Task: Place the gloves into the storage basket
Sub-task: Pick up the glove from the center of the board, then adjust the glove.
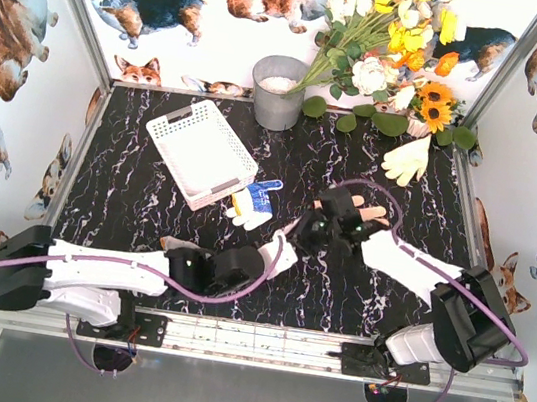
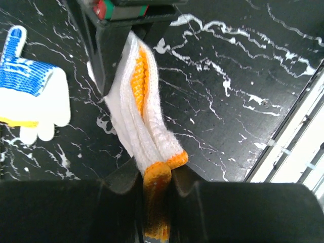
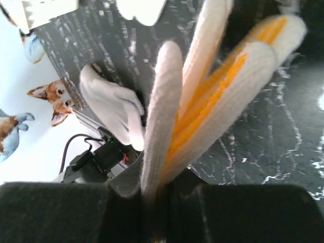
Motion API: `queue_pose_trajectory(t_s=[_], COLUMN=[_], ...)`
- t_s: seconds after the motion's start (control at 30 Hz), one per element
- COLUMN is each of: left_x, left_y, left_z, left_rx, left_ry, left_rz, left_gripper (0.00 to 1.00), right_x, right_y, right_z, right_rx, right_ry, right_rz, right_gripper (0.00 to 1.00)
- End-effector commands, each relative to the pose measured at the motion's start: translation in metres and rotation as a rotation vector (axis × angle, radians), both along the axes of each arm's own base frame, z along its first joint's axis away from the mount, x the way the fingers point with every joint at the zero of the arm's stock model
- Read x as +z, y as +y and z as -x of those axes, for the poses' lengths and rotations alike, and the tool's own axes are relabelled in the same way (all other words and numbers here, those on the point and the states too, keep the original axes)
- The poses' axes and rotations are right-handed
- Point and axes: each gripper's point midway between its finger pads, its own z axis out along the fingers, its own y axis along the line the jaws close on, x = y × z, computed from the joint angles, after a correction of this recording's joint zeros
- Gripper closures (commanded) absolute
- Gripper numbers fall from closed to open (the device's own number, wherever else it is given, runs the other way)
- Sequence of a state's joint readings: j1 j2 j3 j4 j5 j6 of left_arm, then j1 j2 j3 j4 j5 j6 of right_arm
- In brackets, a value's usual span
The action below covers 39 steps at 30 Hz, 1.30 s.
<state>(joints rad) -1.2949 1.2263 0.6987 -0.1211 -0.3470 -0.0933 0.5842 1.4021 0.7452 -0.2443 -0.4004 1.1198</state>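
Note:
My left gripper (image 1: 266,255) is shut on the orange cuff of a white knit glove (image 1: 283,248). In the left wrist view this gripper (image 2: 154,183) pinches the cuff, and the white glove (image 2: 139,109) stretches away toward the black right gripper body (image 2: 126,30). My right gripper (image 1: 330,222) (image 3: 152,188) is shut on an orange-and-white glove (image 1: 356,212) (image 3: 212,86), held just above the table. A blue-and-white glove (image 1: 253,202) (image 2: 25,86) lies beside the white lattice storage basket (image 1: 200,150). A cream glove (image 1: 406,159) lies at the back right.
A grey metal bucket (image 1: 278,91) stands behind the basket. A bunch of flowers (image 1: 392,48) leans over the back right of the black marble table (image 1: 145,213). The two grippers are close together at mid-table. Patterned walls close in both sides.

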Motion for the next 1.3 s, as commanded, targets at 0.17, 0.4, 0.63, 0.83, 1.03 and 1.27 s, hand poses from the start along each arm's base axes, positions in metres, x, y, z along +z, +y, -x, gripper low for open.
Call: queue_pose_trajectory(t_s=[0.17, 0.4, 0.63, 0.83, 1.03, 1.27], left_x=[0.066, 0.096, 0.109, 0.112, 0.104, 0.117], left_y=[0.010, 0.049, 0.079, 0.080, 0.078, 0.080], left_z=[-0.008, -0.038, -0.061, -0.071, -0.077, -0.072], left_rx=[0.032, 0.184, 0.315, 0.320, 0.311, 0.287], left_ry=[0.032, 0.016, -0.013, -0.014, 0.039, 0.083], left_rz=[0.064, 0.109, 0.086, 0.071, 0.139, 0.268], left_gripper=[1.00, 1.00, 1.00, 1.00, 0.84, 0.06], right_x=[0.078, 0.104, 0.128, 0.128, 0.136, 0.146], right_y=[0.041, 0.088, 0.141, 0.172, 0.187, 0.182], right_z=[-0.037, -0.061, -0.086, -0.106, -0.112, -0.112], right_rx=[0.168, 0.354, 0.508, 0.603, 0.652, 0.668], right_ry=[-0.233, -0.320, -0.476, -0.565, -0.622, -0.642], right_rz=[0.015, 0.021, -0.076, -0.150, -0.211, -0.216], right_gripper=[1.00, 1.00, 1.00, 1.00, 1.00, 1.00])
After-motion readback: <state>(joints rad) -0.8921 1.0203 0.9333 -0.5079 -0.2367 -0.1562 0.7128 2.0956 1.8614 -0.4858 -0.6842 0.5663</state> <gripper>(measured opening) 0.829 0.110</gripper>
